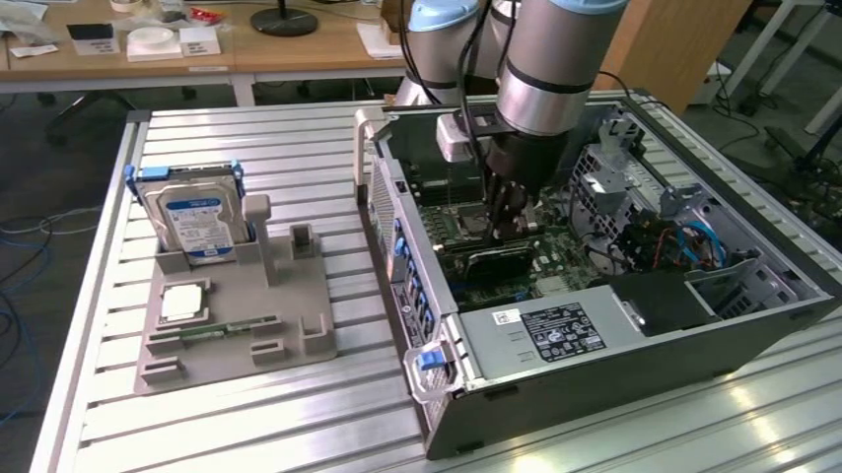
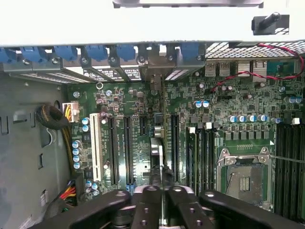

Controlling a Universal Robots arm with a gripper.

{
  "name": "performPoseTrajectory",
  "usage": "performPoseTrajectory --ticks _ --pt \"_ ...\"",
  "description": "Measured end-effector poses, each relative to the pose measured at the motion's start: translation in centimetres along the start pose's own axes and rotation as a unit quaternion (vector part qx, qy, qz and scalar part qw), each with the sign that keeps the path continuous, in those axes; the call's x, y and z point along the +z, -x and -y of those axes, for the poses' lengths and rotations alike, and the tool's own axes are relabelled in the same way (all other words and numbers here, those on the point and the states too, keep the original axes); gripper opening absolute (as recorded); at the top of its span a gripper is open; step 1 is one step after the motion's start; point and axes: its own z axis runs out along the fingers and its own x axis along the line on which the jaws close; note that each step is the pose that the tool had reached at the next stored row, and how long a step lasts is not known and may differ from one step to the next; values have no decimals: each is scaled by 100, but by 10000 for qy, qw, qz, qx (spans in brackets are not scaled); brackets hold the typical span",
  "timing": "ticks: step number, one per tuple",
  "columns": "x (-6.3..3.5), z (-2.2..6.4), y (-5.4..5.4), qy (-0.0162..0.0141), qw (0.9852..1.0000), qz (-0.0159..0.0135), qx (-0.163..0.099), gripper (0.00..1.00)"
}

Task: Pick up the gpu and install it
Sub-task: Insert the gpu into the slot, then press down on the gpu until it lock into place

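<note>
The gpu (image 1: 498,262) stands on edge inside the open computer case (image 1: 632,384), low over the green motherboard (image 1: 460,212). My gripper (image 1: 508,235) reaches straight down into the case and is closing on the card's upper edge. In the wrist view the gpu (image 2: 161,124) is edge-on, a thin line running from between my black fingers (image 2: 145,207) to its silver bracket (image 2: 159,64) at the case's rear wall. It lies along the motherboard (image 2: 238,119) between the long black expansion slots (image 2: 126,148). Whether it is seated in a slot cannot be told.
A grey parts holder (image 1: 224,335) on the slatted table carries a silver hard drive (image 1: 197,217), a processor chip (image 1: 180,301) and a narrow memory stick (image 1: 217,330). Inside the case are the power supply (image 1: 559,330), drive cage and blue cables (image 1: 697,241), and the processor socket (image 2: 243,176).
</note>
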Motion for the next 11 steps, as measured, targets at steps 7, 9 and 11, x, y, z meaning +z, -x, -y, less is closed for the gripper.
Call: performPoseTrajectory --ticks 7,9,11 --pt "0 0 0 0 10000 0 0 11" --pt "0 0 0 0 10000 0 0 11" --pt "0 0 0 0 10000 0 0 11"
